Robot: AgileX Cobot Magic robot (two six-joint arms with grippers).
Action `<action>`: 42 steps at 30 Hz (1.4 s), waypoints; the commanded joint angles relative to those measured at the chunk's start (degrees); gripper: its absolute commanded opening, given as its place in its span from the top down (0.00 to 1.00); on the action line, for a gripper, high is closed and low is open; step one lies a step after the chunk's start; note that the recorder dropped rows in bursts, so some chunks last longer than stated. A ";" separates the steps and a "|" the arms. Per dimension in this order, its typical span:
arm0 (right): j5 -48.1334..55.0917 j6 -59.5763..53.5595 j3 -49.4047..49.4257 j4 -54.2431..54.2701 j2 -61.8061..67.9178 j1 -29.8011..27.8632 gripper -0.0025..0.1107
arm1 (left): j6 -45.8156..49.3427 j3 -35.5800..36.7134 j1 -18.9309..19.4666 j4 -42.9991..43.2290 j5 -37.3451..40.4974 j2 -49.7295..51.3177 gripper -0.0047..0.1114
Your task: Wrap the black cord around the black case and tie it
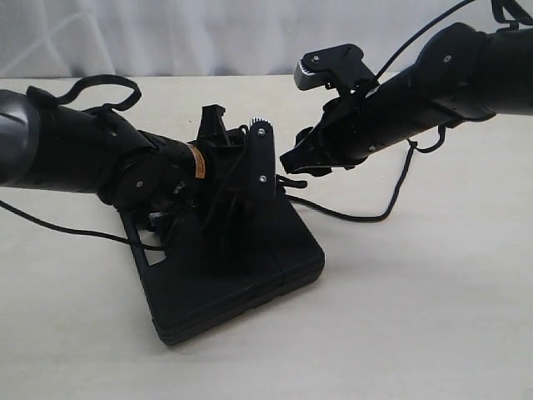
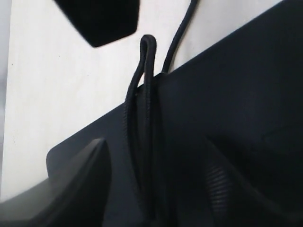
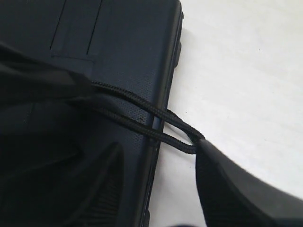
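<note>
black cord looped over the case edge, both grippers spread

the black case [image 1: 250, 283] lies flat on the desk [image 1: 416, 317], well away from its far edge, with the handle slot [image 1: 153, 252] on the side under the left arm. both arms reach in over the case and meet above its top face.

the black cord [image 1: 350, 218] leaves the case on the right arm's side, trails across the bare desk and rises toward the right arm. on the case itself the cord is doubled into a narrow loop. in the left wrist view the two strands [image 2: 147, 94] run side by side over the lid and the bend of the loop pokes out past the case's edge.

the left gripper [image 2: 156, 198] hangs low over the lid with its jaws parted — the doubled cord lies in the gap, and neither finger [image 2: 71, 189] is pressed on it.

the right gripper [image 3: 161, 189] is also spread, straddling the case's edge. the bend of the loop reaches one of its fingers [image 3: 227, 189] beside the case. whether it only touches the finger or slips behind it cannot be told. the other end of the strands runs under a dark blurred shape over the lid.
</note>
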 commanded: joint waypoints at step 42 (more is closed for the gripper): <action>-0.70 -1.00 -0.15 -0.68 -0.08 -0.28 0.57 | -2.29 -0.30 4.62 -1.41 -2.81 0.27 0.96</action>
